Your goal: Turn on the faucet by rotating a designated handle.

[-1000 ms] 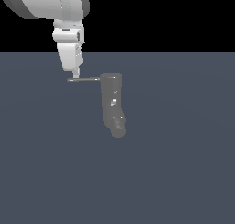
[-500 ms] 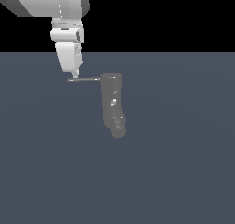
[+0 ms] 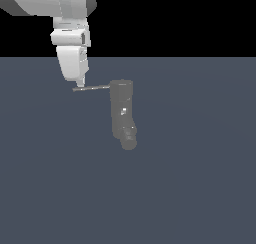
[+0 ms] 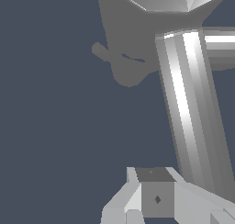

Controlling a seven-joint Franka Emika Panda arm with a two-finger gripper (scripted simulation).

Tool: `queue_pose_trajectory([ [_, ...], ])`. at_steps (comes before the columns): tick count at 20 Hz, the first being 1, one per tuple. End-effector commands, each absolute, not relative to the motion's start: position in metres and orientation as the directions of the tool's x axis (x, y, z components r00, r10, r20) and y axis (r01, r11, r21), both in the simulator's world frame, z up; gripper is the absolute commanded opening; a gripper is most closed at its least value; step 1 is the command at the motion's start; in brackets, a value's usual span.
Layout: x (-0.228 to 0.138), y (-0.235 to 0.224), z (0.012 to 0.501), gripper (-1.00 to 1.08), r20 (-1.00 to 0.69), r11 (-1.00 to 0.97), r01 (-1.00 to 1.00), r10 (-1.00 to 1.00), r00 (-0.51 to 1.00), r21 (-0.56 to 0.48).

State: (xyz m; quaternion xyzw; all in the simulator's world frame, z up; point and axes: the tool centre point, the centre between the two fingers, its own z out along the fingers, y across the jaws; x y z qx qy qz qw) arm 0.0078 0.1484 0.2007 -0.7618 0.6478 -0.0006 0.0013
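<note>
In the upper left of the exterior view, the white two-fingered gripper (image 3: 79, 84), jaw state indiscernible, touches the thin light-grey metal rod handle (image 3: 92, 88) of the dark grey upright cylindrical faucet (image 3: 122, 110), so the contact step looks in hand and next comes a sideways push.

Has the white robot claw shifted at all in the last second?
No. The white gripper remains at the thin grey handle's free end, left of the dark grey cylindrical faucet.

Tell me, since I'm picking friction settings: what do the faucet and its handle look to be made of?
The faucet looks like dark grey metal or hard plastic, semi-gloss, given its small bright highlights. The handle looks like light grey polished metal: the wrist view shows bright streaks along it. Both are simulator renders, so this is uncertain.
</note>
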Motion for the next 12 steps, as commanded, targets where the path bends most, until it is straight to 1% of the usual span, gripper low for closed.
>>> queue_pose_trajectory([
  [1, -0.001, 0.146, 0.201, -1.0, 0.001, -0.159, -0.987, -0.987, 0.159, 0.001],
  [12, -0.032, 0.139, 0.201, -1.0, 0.001, -0.159, -0.987, -0.987, 0.159, 0.0],
])
